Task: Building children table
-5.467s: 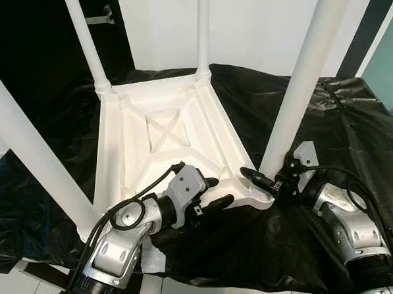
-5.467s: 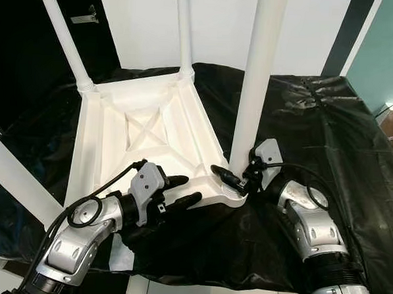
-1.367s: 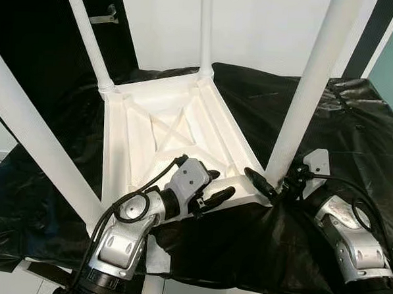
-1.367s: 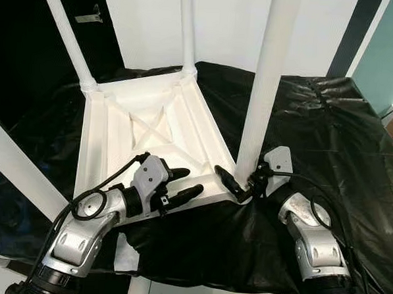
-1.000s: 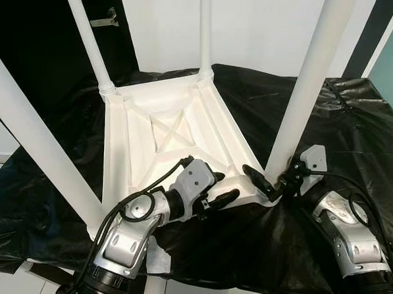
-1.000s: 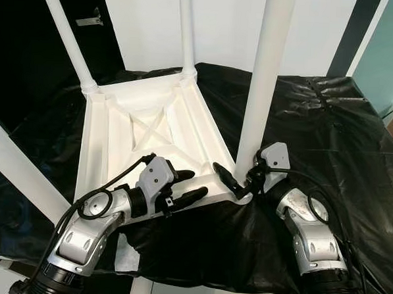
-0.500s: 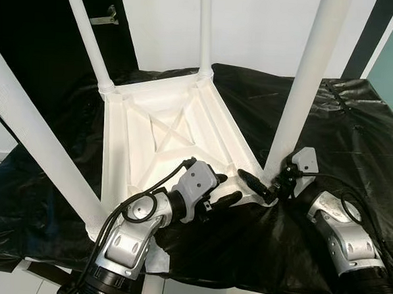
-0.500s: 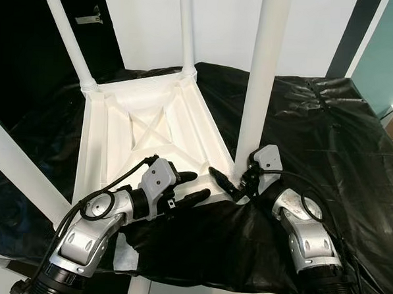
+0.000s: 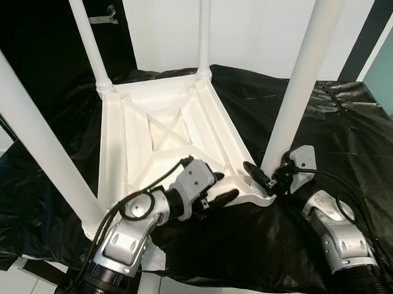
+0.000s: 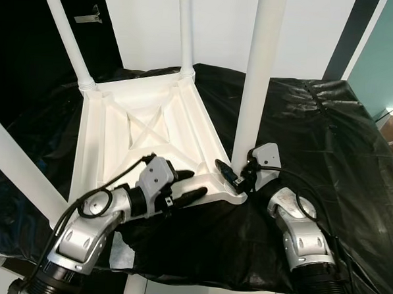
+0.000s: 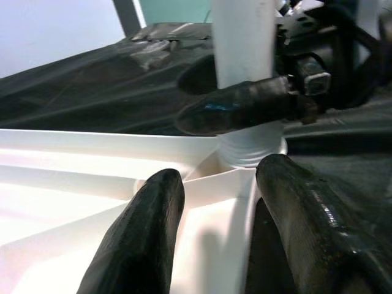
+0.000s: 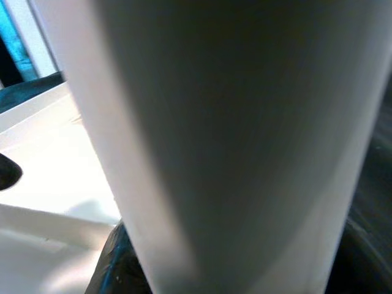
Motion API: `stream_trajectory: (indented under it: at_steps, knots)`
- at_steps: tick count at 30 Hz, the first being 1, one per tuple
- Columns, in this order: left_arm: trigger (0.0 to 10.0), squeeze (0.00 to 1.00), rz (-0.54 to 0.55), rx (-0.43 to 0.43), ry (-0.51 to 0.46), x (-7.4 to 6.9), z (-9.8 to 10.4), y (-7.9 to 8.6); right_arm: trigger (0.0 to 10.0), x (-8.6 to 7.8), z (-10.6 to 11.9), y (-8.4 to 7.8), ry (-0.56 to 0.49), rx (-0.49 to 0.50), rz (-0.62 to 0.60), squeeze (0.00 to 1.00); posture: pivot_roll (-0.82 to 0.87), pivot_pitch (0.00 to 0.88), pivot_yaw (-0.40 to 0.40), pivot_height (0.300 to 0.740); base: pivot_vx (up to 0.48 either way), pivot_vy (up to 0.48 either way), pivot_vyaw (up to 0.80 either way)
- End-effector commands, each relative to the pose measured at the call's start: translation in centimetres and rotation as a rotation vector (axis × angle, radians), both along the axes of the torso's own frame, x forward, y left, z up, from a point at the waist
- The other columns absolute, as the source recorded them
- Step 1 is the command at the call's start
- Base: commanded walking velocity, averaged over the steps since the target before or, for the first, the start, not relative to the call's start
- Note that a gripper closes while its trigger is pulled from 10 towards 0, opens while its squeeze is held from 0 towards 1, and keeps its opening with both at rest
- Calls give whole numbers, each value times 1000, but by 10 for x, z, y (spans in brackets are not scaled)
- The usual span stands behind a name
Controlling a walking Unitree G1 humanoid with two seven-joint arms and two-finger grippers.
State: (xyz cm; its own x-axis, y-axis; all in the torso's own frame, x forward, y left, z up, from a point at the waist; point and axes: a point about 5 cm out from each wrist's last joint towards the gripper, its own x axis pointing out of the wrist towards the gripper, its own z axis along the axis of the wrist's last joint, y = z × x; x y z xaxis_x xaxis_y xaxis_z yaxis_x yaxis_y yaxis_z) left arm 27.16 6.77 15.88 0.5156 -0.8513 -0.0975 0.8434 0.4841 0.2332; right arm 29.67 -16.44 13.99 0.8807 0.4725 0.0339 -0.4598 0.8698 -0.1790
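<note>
Tabletop lies upside down on a work table draped in black sheet, ribbed underside up, so that each corner socket faces upward to take a leg. Four legs stand in the sockets. In the left eye view the left end effector has its fingers apart, straddling the near edge rail of the tabletop, judged to steady it against turning. The left forearm reaches in low from the near side, elbow bent. The right end effector sits at the foot of the near-right leg, fingers on either side of its base; it appears clamped on the leg, probably to seat or twist it home. The right forearm angles up from the near right corner.

In the left wrist view, two fingers are spread over the white rail, and the leg base stands ahead with a finger of the other end effector laid across it.

In the right wrist view, the leg is pressed close to the camera.
</note>
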Motion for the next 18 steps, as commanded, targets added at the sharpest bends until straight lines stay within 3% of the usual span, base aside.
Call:
stream_trajectory:
  at_steps: [1,2,3,6,8,10,13,18]
  knots:
    - [10000,0,116,-10,-17,7,0,8,4118,-1,-2,-6,9,-23,-74,0,0,29,1,740,0,0,0]
    - [10000,0,145,-9,-24,11,2,14,10000,-4,-3,-6,13,5,-152,0,5,32,-7,740,0,0,0]
    - [10000,0,191,-11,-35,15,6,24,10000,-9,-7,-4,24,50,-272,0,5,44,-7,740,0,0,0]
    - [10000,0,203,-12,-37,17,7,27,10000,-11,-7,-4,26,60,-303,0,5,44,-7,740,0,0,0]
    - [10000,0,239,-11,-46,19,10,36,10000,-15,-10,1,29,91,-445,0,8,59,-3,740,0,0,0]
    - [10000,0,252,-11,-52,20,11,39,10000,-17,-11,2,24,107,-512,0,9,61,-1,740,0,0,0]
    - [10000,0,262,-9,-58,22,13,41,10000,-20,-13,6,34,134,-583,0,10,62,6,740,0,0,0]
    - [10000,0,251,-5,-63,24,14,39,10000,-22,-14,12,44,139,-602,0,5,57,10,740,0,0,0]
